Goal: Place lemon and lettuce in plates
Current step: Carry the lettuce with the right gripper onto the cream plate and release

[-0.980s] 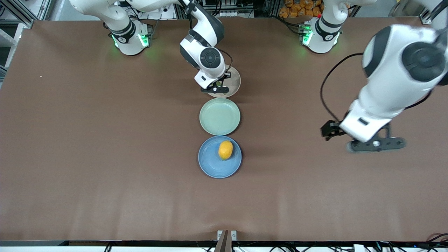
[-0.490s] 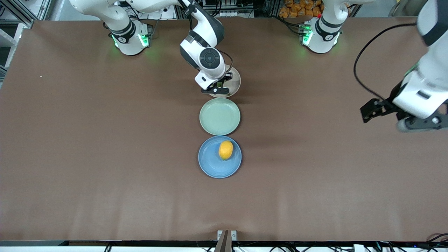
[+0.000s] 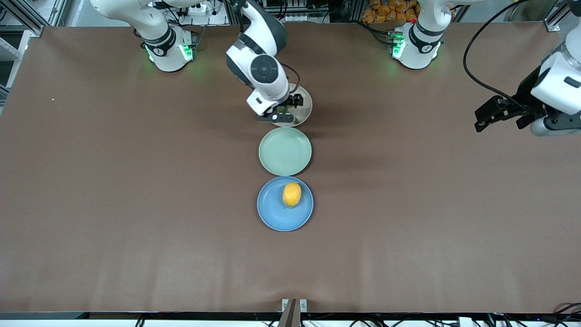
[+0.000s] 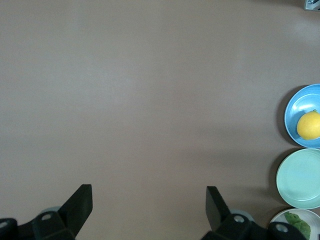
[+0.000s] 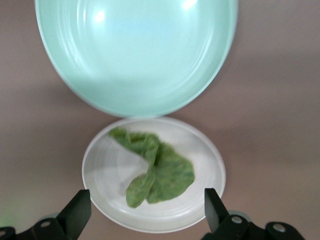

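- Change since the earlier frames: my left arm has swung away from the middle of the table to the left arm's end, and my right gripper (image 3: 282,110) has lifted slightly above the beige-pink plate (image 3: 303,101). The plates and the lemon have not shifted.
- Right gripper: hangs over the beige-pink plate, jaws spread wide, nothing between them. In the right wrist view both fingertips (image 5: 75,210) stand apart on either side of the plate, clear of the leaf.
- Lettuce (image 5: 155,167): lies flat in the beige-pink plate (image 5: 102,170), folded along its middle, wholly inside the rim. In the front view it is mostly hidden under my right hand.
- Left gripper (image 3: 544,122): up in the air over bare table (image 3: 136,181) near the left arm's end, well apart from all three plates. The left wrist view shows both fingers (image 4: 80,202) set wide apart with only the brown tabletop between them. This arm waits.
- Lemon (image 3: 292,194): rests in the blue plate (image 3: 272,213), off centre, toward the rim nearest the mint-green plate (image 3: 285,151).
- Plate row: the three plates stand in a line at mid-table. The blue plate is nearest the front camera, the mint-green plate is in the middle, the beige-pink plate is farthest. Neighbouring rims are just beside each other.
- Mint-green plate: holds nothing.
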Tool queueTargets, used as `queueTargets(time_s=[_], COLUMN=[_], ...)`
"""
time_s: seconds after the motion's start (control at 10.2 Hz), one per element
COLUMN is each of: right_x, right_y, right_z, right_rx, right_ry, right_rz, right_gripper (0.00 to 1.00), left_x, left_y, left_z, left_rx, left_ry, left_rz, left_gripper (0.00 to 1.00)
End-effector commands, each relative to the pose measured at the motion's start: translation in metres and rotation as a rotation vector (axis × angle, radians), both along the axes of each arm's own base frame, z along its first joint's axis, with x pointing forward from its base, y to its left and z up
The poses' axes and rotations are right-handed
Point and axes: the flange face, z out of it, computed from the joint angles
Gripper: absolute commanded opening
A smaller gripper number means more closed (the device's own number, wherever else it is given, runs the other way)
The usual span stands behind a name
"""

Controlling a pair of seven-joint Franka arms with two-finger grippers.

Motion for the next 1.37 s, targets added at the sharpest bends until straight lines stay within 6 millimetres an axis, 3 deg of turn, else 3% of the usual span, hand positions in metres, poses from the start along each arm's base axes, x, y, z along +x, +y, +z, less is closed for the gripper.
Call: queueTargets(time_s=[0.0, 0.29, 0.49, 0.69, 0.88, 0.98, 1.18, 1.27], right_x=[0.051, 0.131, 0.175, 0.203, 0.235, 0.247, 0.254, 0.252], right_y=[-0.050, -0.128, -0.187, -0.236, -0.306, -0.338, -0.391, -0.404], right_z=[0.030, 0.050, 0.083, 0.102, 0.138, 0.165, 0.191, 0.205], right_rx=[-0.031, -0.070, -0.042, -0.040, -0.022, -0.014, -0.002, -0.002], right_ry=[-0.090, -0.193, -0.245, -0.252, -0.270, -0.262, -0.252, -0.244], right_rz=[-0.056, -0.150, -0.168, -0.123, -0.069, 0.020, 0.131, 0.152], right_gripper=[1.00, 1.00, 1.00, 1.00, 1.00, 1.00, 1.00, 1.00], left_x=[-0.007, -0.009, -0.009, -0.009, -0.008, -0.009, -0.009, -0.009], left_y=[0.001, -0.005, -0.006, -0.003, -0.003, -0.003, -0.002, 0.001], left_z=[0.000, 0.002, 0.003, 0.003, 0.002, 0.001, 0.003, 0.004], left_rx=[-0.019, -0.021, -0.062, -0.064, -0.063, -0.062, -0.063, -0.063], left_ry=[-0.013, -0.017, -0.015, -0.015, -0.014, -0.012, -0.015, -0.017], left_rz=[-0.012, -0.023, -0.017, -0.011, -0.011, -0.011, -0.008, -0.003], left_gripper=[1.00, 1.00, 1.00, 1.00, 1.00, 1.00, 1.00, 1.00])
